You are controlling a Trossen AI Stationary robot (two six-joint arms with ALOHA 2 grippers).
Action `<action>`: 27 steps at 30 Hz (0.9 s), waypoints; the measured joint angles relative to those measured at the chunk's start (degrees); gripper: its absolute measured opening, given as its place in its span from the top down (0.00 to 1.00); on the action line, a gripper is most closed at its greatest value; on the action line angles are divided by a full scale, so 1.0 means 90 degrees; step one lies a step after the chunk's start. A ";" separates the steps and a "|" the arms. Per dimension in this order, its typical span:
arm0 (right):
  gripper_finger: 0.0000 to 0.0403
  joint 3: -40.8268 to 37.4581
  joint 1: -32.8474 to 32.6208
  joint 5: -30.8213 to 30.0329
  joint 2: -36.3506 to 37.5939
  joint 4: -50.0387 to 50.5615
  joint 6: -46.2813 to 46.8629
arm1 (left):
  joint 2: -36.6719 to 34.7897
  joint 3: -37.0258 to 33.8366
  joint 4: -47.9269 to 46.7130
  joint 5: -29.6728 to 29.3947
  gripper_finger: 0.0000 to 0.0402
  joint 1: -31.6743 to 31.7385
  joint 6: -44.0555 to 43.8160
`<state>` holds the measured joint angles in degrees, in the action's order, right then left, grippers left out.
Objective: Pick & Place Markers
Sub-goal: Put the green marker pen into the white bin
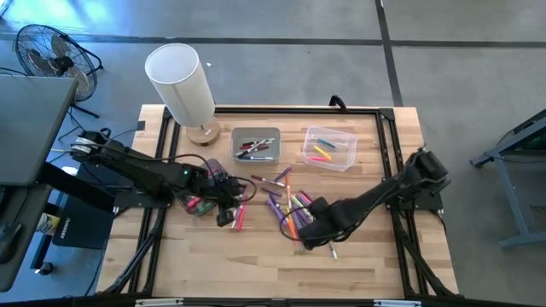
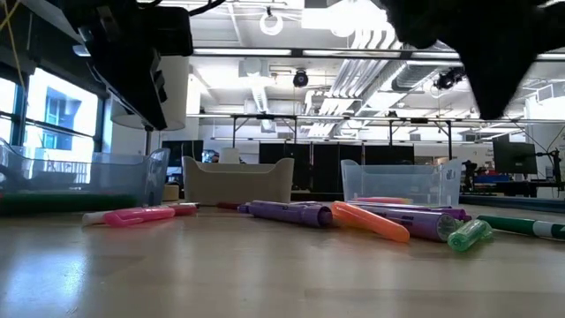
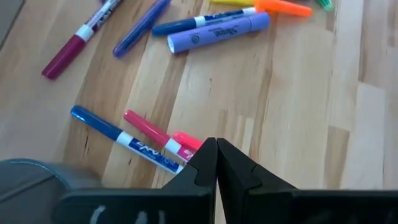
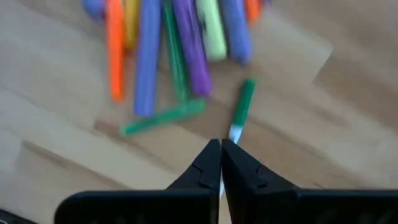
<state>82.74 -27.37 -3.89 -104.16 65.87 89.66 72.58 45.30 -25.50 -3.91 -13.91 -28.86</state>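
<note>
Markers lie scattered on the wooden table: a purple, orange, yellow and green pile (image 1: 288, 207), a pink pair (image 1: 239, 215), and blue and pink ones (image 3: 140, 140). My left gripper (image 1: 225, 216) (image 3: 216, 148) is shut, raised just over a pink marker (image 3: 186, 139). My right gripper (image 1: 311, 240) (image 4: 221, 148) is shut, hovering at the near side of the pile, over the white end of a green marker (image 4: 240, 111). In the low view both grippers hang above the tabletop, and markers (image 2: 371, 219) lie flat below them.
At the far side stand a grey bin (image 1: 256, 130) and a clear bin (image 1: 329, 164), each with markers inside. A white cylinder on a wooden base (image 1: 181, 83) stands at the far left. Another clear bin (image 2: 79, 177) sits under the left arm. The near strip of table is bare wood.
</note>
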 joint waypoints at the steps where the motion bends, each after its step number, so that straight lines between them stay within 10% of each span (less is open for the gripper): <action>1: 0.99 0.0016 -0.0023 0.0104 -0.0108 0.0020 0.0045 | 0.0000 0.0000 0.0000 0.0064 1.00 0.0000 0.0045; 17: 0.71 -0.1441 -0.0311 0.0184 -0.0403 -0.1478 0.0771 | -0.0001 0.0000 -0.0044 0.0397 1.00 0.0000 0.0179; 27: 0.90 -0.2359 -0.0287 0.0579 -0.0335 -0.2239 0.1202 | -0.0002 -0.0005 -0.0041 0.0398 1.00 0.0000 0.0165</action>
<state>61.51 -29.95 1.32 -107.17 45.72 100.48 72.55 45.25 -25.87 -0.33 -13.91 -27.38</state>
